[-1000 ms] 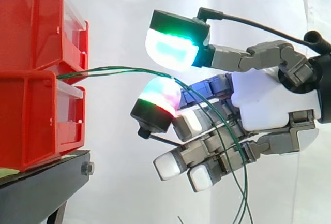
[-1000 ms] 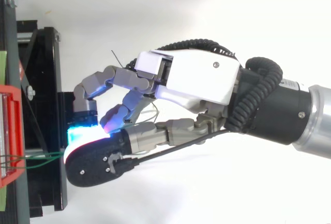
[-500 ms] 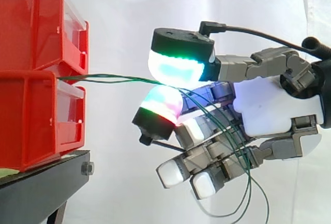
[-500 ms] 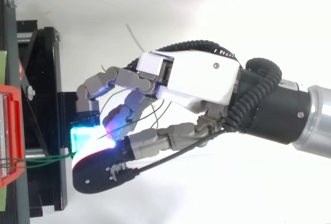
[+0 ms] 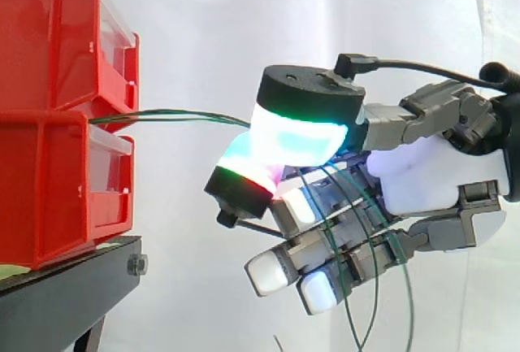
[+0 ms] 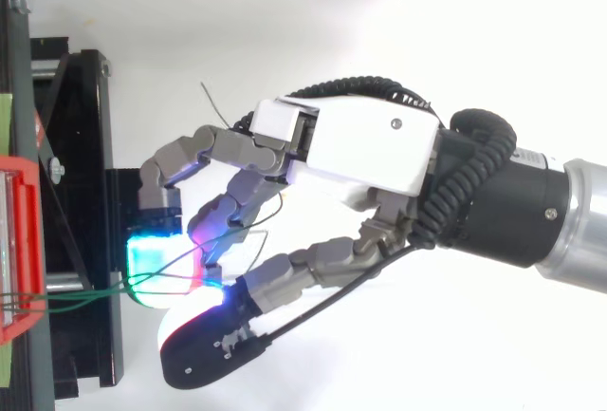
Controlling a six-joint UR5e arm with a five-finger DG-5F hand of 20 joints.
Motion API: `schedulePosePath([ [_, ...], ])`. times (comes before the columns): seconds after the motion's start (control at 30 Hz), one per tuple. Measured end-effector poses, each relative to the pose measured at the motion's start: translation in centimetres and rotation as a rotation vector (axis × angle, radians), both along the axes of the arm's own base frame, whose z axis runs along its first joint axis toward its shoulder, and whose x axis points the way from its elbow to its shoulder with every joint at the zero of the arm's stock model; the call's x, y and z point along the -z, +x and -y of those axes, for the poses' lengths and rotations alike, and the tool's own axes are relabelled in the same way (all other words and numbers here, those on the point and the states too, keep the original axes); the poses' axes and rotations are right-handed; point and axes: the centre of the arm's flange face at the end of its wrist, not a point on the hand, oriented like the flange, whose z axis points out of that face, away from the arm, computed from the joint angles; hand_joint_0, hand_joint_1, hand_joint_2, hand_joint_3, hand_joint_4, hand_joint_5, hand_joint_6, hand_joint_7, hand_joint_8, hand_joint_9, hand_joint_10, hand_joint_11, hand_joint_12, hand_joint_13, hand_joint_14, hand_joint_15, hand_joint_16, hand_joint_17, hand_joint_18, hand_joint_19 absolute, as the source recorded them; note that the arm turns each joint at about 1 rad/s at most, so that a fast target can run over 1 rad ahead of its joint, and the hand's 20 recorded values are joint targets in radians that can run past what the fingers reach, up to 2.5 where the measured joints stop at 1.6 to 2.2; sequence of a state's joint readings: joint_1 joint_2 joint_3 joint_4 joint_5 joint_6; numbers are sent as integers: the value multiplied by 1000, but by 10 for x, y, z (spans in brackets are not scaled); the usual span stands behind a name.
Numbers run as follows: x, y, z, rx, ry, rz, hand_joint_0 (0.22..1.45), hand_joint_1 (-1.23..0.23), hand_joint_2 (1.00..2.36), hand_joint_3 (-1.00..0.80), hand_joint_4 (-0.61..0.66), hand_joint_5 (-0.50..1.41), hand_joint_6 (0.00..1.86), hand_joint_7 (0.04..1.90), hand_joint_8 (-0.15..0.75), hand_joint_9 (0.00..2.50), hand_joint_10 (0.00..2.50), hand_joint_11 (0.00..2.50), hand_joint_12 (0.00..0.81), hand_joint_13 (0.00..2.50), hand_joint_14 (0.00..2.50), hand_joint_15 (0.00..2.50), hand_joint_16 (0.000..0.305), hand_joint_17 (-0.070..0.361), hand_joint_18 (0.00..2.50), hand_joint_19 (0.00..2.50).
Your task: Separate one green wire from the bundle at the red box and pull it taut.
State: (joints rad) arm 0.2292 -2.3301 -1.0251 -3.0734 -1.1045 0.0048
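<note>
Side view shows the hand pinching green wires that run level from the red box, and because two strands seem caught together, a pull could tighten both instead of one.

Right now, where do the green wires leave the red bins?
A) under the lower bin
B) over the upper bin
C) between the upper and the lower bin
C: the green wires come out where the upper bin meets the lower bin and run to the hand.
</note>
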Motion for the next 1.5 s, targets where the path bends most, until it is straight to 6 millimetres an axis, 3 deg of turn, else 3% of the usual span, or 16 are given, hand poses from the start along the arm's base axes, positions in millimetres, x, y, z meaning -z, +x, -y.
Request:
schedulePosePath([
  [0.13, 0, 0, 0, -1, 1, -1, 479, -650, 1000, -500, 143, -143, 886, 1109, 295, 1110, 23, 730, 404, 887, 21, 527, 58, 131, 790, 631],
  [0.2, 0, 0, 0, -1, 1, -1, 533, -599, 1000, -500, 140, -146, 881, 1137, 285, 1102, 21, 739, 385, 876, 20, 526, 56, 125, 778, 647],
  [0.27, 0, 0, 0, -1, 1, -1, 606, -624, 1005, -440, 135, -152, 883, 1162, 282, 1102, 24, 750, 377, 887, 21, 539, 53, 120, 775, 652],
  [0.47, 0, 0, 0, 0, 1, 0, 654, -772, 1016, -285, 58, -172, 915, 1133, 284, 1061, 24, 771, 373, 888, 22, 538, 53, 119, 779, 623],
  [0.67, -2, 0, 0, -3, 4, 4, 729, -900, 1008, -401, 52, -185, 929, 1036, 267, 1023, 23, 773, 362, 874, 21, 531, 52, 118, 766, 594],
  [0.8, -5, 2, 0, -2, 9, 11, 710, -915, 1000, -500, 95, -181, 924, 1034, 263, 1036, 24, 781, 356, 871, 22, 529, 52, 117, 761, 594],
  [0.93, -7, 2, 0, -1, 11, 12, 568, -869, 1000, -500, 114, -166, 909, 1022, 271, 1069, 25, 774, 368, 870, 21, 534, 53, 119, 761, 616],
  [1.27, -7, 0, 0, 3, 10, -4, 566, -673, 1000, -498, 131, -150, 836, 1066, 273, 1080, 24, 746, 378, 856, 21, 538, 53, 119, 742, 648],
  [1.5, -7, 0, 1, 4, 9, -5, 610, -720, 1015, -296, 122, -156, 841, 1152, 279, 1063, 24, 758, 377, 840, 22, 542, 53, 119, 729, 646],
])
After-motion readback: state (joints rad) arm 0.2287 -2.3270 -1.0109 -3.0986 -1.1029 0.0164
